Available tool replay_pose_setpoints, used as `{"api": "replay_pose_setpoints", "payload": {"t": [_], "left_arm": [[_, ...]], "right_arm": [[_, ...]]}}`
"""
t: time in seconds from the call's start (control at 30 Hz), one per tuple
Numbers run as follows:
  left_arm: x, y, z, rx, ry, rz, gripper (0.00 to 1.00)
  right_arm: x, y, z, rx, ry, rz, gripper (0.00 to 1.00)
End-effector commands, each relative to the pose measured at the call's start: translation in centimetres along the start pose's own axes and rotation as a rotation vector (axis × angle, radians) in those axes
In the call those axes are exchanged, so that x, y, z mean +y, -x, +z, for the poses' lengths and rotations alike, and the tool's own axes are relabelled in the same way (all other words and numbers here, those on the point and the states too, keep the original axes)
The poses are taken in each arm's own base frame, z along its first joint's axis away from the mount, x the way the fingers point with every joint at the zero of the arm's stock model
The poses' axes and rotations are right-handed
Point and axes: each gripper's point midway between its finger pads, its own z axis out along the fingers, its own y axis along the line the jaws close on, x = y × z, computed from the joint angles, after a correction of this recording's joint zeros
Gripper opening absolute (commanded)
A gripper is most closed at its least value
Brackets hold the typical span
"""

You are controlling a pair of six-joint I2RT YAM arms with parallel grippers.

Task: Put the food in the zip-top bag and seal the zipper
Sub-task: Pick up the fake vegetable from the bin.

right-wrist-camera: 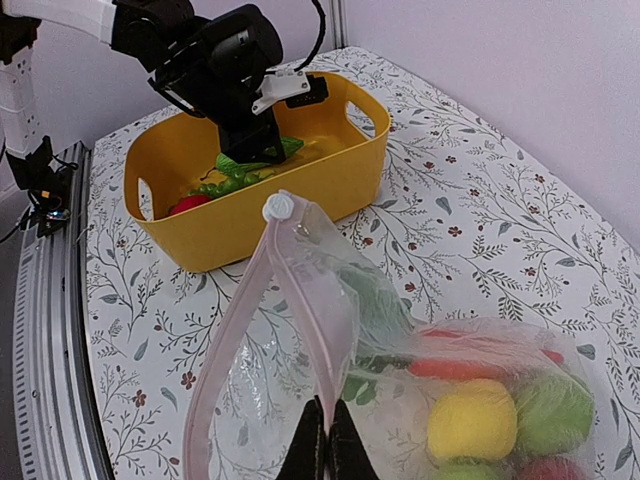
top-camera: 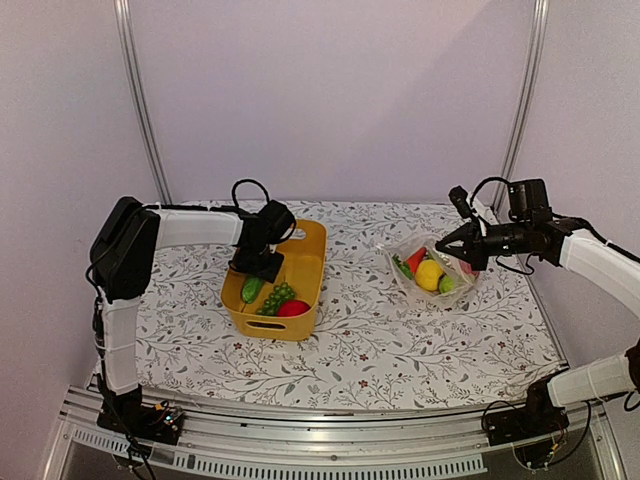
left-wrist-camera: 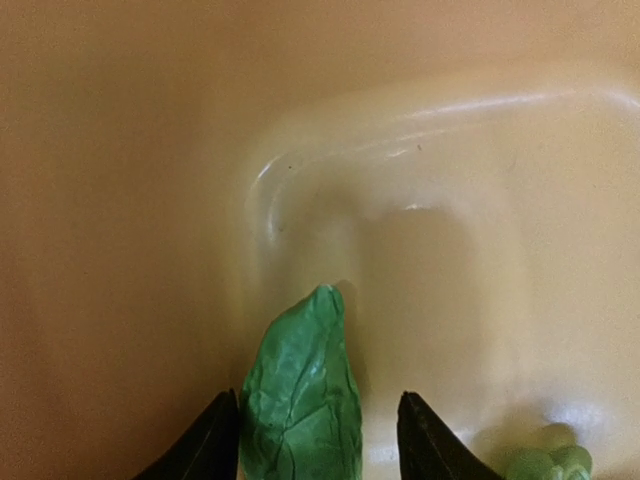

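Setting: a table (top-camera: 400,350) under a floral cloth, with one robot arm reaching in from each side.
Yellow tub (top-camera: 312,250) (left-wrist-camera: 450,250) (right-wrist-camera: 230,225): stands left of centre on the cloth, well apart from the bag.
Left gripper (top-camera: 258,262) (left-wrist-camera: 315,400) (right-wrist-camera: 250,150): lowered into the tub, pointing down at its floor.
Left fingers (left-wrist-camera: 215,440): spread apart, one on each side of a green leafy piece. The left one is right at the leaf's edge, and a gap shows at the other. Nothing is clamped.
Green leafy piece (left-wrist-camera: 298,380): lies flat on the tub floor between the dark fingertips, its pointed tip towards a corner.
Other food in the tub: a bunch of green grapes (top-camera: 278,297) (left-wrist-camera: 550,465) and a red piece (top-camera: 293,308) (right-wrist-camera: 188,203), both near the front wall.
Zip-top bag (top-camera: 405,255) (right-wrist-camera: 390,330): on the right side of the table, clear and crinkled, its mouth lifted towards the tub.
Right gripper (top-camera: 462,243) (right-wrist-camera: 327,420): fingers pressed tight together, pinching the bag's plastic at the mouth and holding it up.
Zipper (right-wrist-camera: 320,330): the pale pink strip gapes in a wide loop, unsealed, with a white slider (right-wrist-camera: 279,208) at its top.
Food in the bag: a yellow ball (top-camera: 430,274) (right-wrist-camera: 472,420), a round green piece (right-wrist-camera: 548,412) touching it, and an orange-red piece (top-camera: 417,258) (right-wrist-camera: 460,368) above them.
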Motion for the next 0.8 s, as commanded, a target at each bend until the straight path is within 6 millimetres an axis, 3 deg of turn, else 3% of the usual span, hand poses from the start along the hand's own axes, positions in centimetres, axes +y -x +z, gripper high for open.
{"api": "replay_pose_setpoints", "payload": {"t": [0.0, 0.27, 0.77], "left_arm": [[0.0, -0.3, 0.5, 0.031, -0.020, -0.002, 0.52], [-1.2, -0.1, 0.3, 0.024, -0.074, 0.015, 0.48], [-0.8, -0.2, 0.5, 0.022, -0.038, 0.040, 0.39]], "right_arm": [[0.2, 0.0, -0.2, -0.008, 0.000, -0.013, 0.00], [0.2, -0.1, -0.2, -0.004, -0.001, -0.013, 0.00], [0.2, -0.3, -0.1, 0.002, -0.003, -0.016, 0.00]]}}
